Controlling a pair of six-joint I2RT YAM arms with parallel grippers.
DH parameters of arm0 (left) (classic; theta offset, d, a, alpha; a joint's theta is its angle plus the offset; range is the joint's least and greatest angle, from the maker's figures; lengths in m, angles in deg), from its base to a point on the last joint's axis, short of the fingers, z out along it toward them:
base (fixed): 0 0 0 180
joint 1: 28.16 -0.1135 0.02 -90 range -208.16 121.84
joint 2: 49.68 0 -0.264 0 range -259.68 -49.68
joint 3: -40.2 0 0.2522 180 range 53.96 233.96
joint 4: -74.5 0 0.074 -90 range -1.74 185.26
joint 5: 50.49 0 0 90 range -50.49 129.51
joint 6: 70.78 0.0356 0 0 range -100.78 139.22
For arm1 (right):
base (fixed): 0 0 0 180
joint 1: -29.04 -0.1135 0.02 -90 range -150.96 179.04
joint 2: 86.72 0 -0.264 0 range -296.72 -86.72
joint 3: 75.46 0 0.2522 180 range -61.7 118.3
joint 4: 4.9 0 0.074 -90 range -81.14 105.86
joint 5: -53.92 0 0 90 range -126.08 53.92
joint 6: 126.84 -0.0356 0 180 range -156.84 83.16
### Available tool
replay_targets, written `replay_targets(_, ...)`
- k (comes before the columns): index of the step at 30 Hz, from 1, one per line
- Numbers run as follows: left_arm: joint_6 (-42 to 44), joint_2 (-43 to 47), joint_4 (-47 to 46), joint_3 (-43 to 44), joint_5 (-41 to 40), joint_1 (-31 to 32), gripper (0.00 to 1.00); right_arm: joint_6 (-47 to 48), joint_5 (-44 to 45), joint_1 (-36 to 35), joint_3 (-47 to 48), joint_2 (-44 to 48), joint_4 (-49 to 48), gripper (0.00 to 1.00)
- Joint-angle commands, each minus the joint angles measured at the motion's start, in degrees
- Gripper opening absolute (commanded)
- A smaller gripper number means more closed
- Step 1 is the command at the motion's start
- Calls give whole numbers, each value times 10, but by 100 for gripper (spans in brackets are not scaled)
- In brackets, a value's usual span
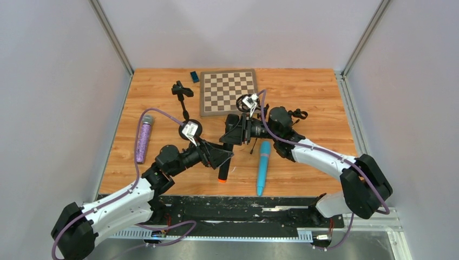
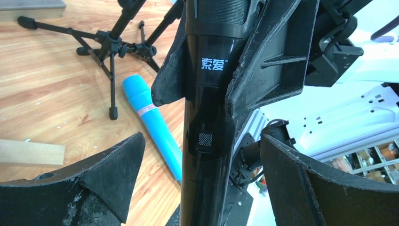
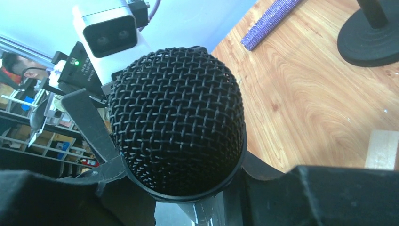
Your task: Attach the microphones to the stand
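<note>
Pinches the black microphone (image 1: 223, 170) in the right claw (image 1: 236, 135), with the fingers (image 2: 266, 66) pressed against both sides of the barrel a little below the mesh head (image 3: 176, 117). Holds it slanted over the middle of the table (image 1: 319, 92), head toward the checkerboard (image 1: 228, 92) and orange end (image 1: 222, 178) toward the near edge; cannot tell whether that end touches the wood. Spreads the left claw (image 1: 219, 157) wide around the lower barrel, both fingers (image 2: 106, 188) standing off it with a clear gap on each side. Just to the right of the black one, flat on the table and lengthwise toward the near edge, the blue microphone (image 1: 263, 167), apart from both claws. Near the left edge, also flat, the purple microphone (image 1: 144, 142), silver grille at its far end, well apart from the other two. Left of the checkerboard, upright, a black stand (image 1: 183, 93) with a clip at its top; in the right wrist view, a round black base (image 3: 371, 42) on the wood, with the purple microphone beyond it. Beyond the right arm's wrist, near the right side of the checkerboard, a small black tripod (image 1: 296, 115), seen past the blue microphone in the left wrist view. Beside the checkerboard's far left corner, a small dark blue block (image 1: 194, 76).
</note>
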Motion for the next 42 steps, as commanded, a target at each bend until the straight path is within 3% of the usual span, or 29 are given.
replay_targets(1, 33, 15, 45, 21, -18, -2, 100, 66, 4, -3, 48, 10, 63, 0)
replay_targets(7, 84, -8, 77, 32, 65, -2, 100, 78, -1, -2, 58, 13, 79, 0)
replay_targets(11, 89, -58, 38, 36, 164, -2, 91, 76, -8, -1, 62, 8, 79, 0)
replay_targets(14, 70, -90, -2, 33, 207, -2, 73, 73, -10, -1, 62, 6, 78, 0)
replay_targets(17, 59, -97, -30, 27, 205, -2, 64, 72, -10, -1, 61, 7, 77, 0)
replay_targets(24, 55, -90, -47, 24, 186, -2, 8, 72, -8, -1, 59, 4, 76, 1)
replay_targets(27, 59, -87, -38, 24, 177, -2, 0, 75, -5, 0, 60, 5, 78, 7)
replay_targets(29, 60, -84, -37, 23, 170, -2, 0, 76, -1, 0, 61, 6, 78, 20)
replay_targets(33, 62, -71, -31, 17, 137, -2, 0, 79, 22, 1, 55, 19, 80, 76)
replay_targets(35, 66, -56, -19, 15, 107, -2, 0, 86, 45, 3, 50, 33, 91, 96)
replay_targets(42, 93, 24, 86, 15, -31, -2, 0, 110, 100, 14, 31, 84, 132, 100)
